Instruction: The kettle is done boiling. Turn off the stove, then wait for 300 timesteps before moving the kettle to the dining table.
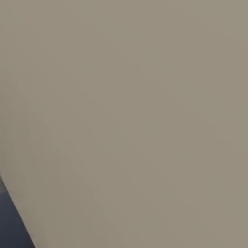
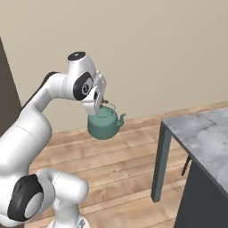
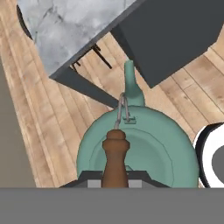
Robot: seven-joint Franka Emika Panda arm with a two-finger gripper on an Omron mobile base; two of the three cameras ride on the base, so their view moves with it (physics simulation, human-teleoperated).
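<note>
A floor of light wooden planks (image 2: 120,164) is seen across the lower half of the right base view, and a plain beige wall (image 2: 156,53) is seen behind it across the upper half. In the left base view a blurred beige surface (image 1: 135,121) is spread over nearly the whole frame, with a dark blue-grey wedge at the lower left corner; what that surface is cannot be told.

At the right edge of the right base view, the long grey-veined white marble dining table (image 2: 202,133) is shown with a dark grey leg at its near corner and a dark grey base beneath the slab. In the hand view the same marble corner (image 3: 65,30) is placed at the upper left, and the dark base at the upper right.

The small round teal-green kettle (image 2: 104,124) is held clear of the floor at the centre left of the right base view, well apart from the table, with its curved spout pointed towards it. In the hand view the kettle (image 3: 148,148) is seen from above at the lower centre. The two-finger gripper (image 2: 100,101) is closed on the kettle's brown-topped handle; no grasp detail beyond that can be made out.
</note>
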